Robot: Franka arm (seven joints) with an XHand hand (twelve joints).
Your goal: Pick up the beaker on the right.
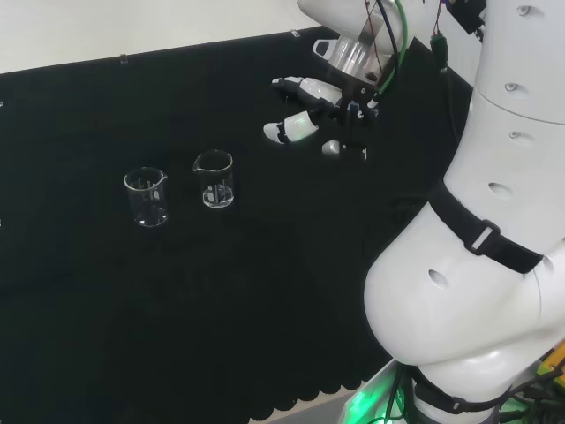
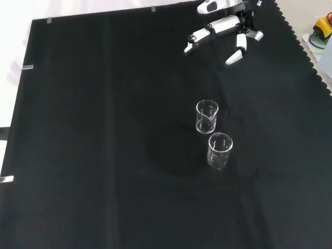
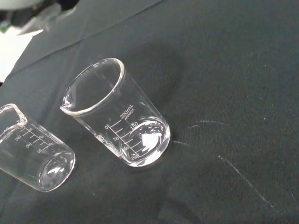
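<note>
Two clear glass beakers stand upright and close together on the black cloth. In the head view the right beaker (image 1: 215,180) stands beside the left beaker (image 1: 146,197). In the front view the same pair appears as a farther beaker (image 2: 207,116) and a nearer beaker (image 2: 219,150). The wrist view has one beaker (image 3: 119,115) in the middle and the other beaker (image 3: 32,150) at the edge; both look empty. The hand (image 1: 309,115) hovers above the cloth to the right of the beakers in the head view, fingers spread but bent, holding nothing. The front view places the hand (image 2: 228,23) near the far edge.
The black cloth (image 2: 104,129) covers the bench, with a scalloped edge (image 2: 306,46) at the front view's right. The arm's white links (image 1: 477,247) stand at the right of the head view. A small coloured object (image 2: 324,26) sits beyond the cloth edge.
</note>
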